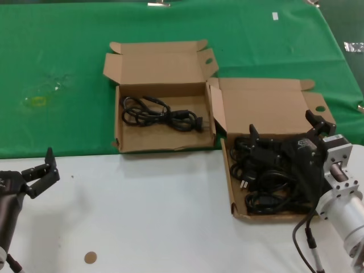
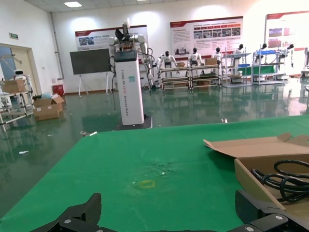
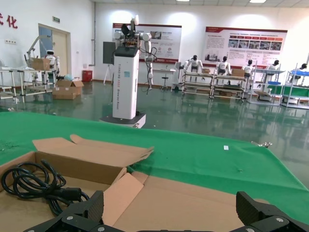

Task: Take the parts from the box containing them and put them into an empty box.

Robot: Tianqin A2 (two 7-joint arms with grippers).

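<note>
The box containing the parts point(image 1: 267, 102) lies at the right, one lid ear folded upright, with a heap of black cables point(image 1: 270, 190) in its tray. My right gripper point(image 1: 285, 129) hovers open over the far part of that heap, nothing between its fingers; in the right wrist view the gripper point(image 3: 171, 220) faces the box's lid point(image 3: 193, 203). The other box point(image 1: 159, 65), ears splayed, lies left of it and holds one coiled black cable point(image 1: 162, 114), also seen as the coiled cable point(image 3: 34, 183). My left gripper point(image 1: 42, 173) is parked open at the near left, apart from both boxes.
A green cloth point(image 1: 57, 57) covers the far half of the table and a white surface point(image 1: 142, 210) the near half. A yellow mark point(image 1: 37, 101) sits on the cloth at the left. A small brown disc point(image 1: 90, 257) lies near the front edge.
</note>
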